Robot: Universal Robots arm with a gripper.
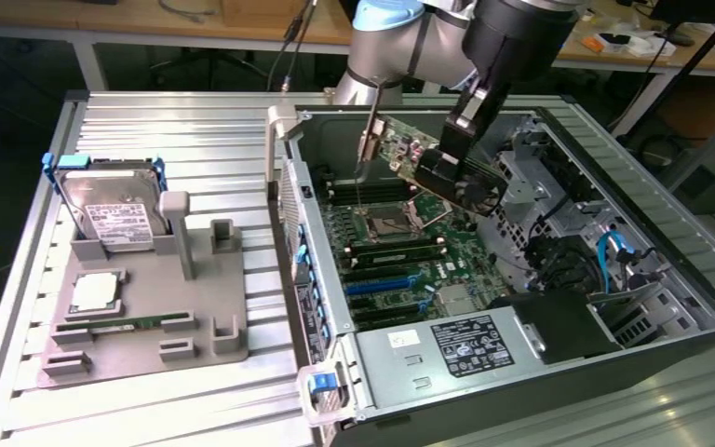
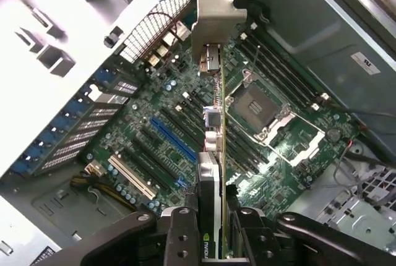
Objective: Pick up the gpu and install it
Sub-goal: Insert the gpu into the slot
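Note:
My gripper [image 1: 442, 166] hangs inside the open computer case [image 1: 655, 233], shut on the gpu [image 1: 472, 191]. The card is held above the green motherboard [image 1: 426, 256], apart from it. Its silver bracket [image 1: 370, 140] points toward the case's rear wall. In the wrist view the gpu [image 2: 213, 154] shows edge-on, running from my gripper [image 2: 213, 238] out to the bracket [image 2: 215, 18]. One black finger [image 2: 179, 232] sits on each side of the card. The blue expansion slot [image 2: 173, 139] lies below it and off to one side. The CPU socket [image 2: 260, 108] sits on the card's other side.
On the exterior view's left, a grey holder [image 1: 146, 326] carries a hard drive [image 1: 115, 214], a processor [image 1: 94, 291] and a green memory stick [image 1: 128, 323]. In the case's near corner sits the power supply [image 1: 457, 345]. Drive cages and cables [image 1: 606, 251] crowd the case's right side.

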